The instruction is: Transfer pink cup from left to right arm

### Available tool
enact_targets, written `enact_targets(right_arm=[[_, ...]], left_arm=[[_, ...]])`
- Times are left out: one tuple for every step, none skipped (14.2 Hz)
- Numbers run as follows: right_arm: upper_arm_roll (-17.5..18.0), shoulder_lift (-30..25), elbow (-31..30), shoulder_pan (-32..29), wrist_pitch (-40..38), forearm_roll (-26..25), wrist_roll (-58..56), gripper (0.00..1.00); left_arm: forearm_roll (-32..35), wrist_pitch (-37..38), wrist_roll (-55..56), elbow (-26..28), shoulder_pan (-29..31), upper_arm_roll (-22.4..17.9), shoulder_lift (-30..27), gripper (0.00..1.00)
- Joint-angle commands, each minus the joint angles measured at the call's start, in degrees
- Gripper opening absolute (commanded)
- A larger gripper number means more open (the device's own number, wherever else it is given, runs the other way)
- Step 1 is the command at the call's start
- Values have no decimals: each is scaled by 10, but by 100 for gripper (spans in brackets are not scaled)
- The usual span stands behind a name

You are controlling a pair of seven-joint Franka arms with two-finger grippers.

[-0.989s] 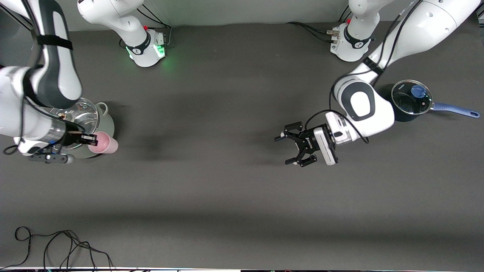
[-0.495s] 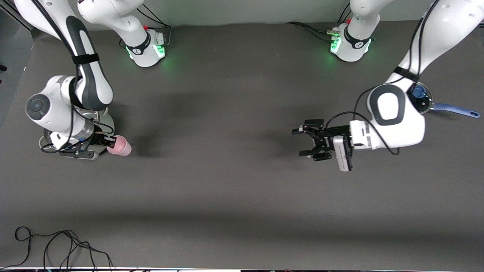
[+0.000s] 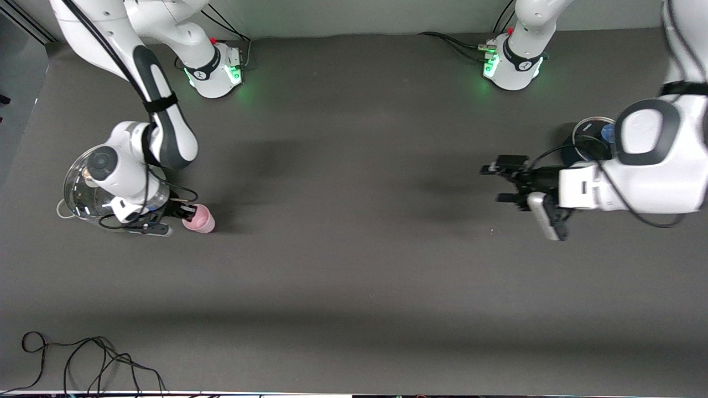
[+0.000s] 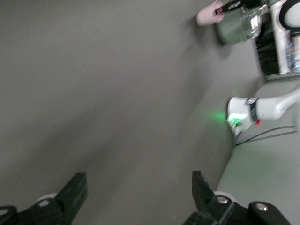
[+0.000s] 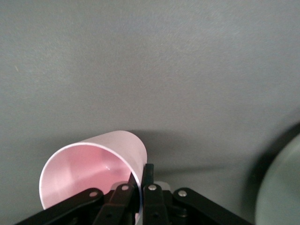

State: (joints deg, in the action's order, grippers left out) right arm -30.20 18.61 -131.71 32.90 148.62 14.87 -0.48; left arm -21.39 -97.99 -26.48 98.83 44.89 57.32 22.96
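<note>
Pink cup pinched by right gripper (left gripper wide, empty)

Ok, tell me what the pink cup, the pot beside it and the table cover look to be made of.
Pink cup: probably plastic; thin, even wall, smooth with a soft sheen, pinched at the rim by the right gripper.
Pot beside it: its lid looks like clear glass, see-through with bright glints; the body looks like pale metal, but this is less certain.
Table cover: dark grey, matte, no glare; possibly cloth or a mat.
</note>
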Motion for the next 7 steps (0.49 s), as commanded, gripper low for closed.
enact_targets(right_arm=[[-3, 7, -4, 2, 18, 15, -3, 0], [-3, 7, -4, 2, 18, 15, -5, 0], [-3, 7, -3, 2, 17, 15, -4, 0], [-3, 6, -3, 2, 18, 15, -6, 0], [-4, 4, -3, 2, 18, 15, -7, 40], [-4, -1, -3, 3, 17, 15, -7, 78], [-4, -10, -2, 4, 12, 15, -7, 100]], left_arm=[[76, 109, 64, -78, -4, -4, -12, 100], [104, 139, 82, -104, -4, -4, -12, 100], [129, 169, 119, -128, -3, -4, -13, 100], [154, 200, 165, -151, -4, -4, -13, 100], [182, 229, 211, -175, -4, -3, -13, 100], [202, 254, 237, -190, -4, -4, -13, 100], [223, 270, 261, -200, -3, -5, -13, 100]])
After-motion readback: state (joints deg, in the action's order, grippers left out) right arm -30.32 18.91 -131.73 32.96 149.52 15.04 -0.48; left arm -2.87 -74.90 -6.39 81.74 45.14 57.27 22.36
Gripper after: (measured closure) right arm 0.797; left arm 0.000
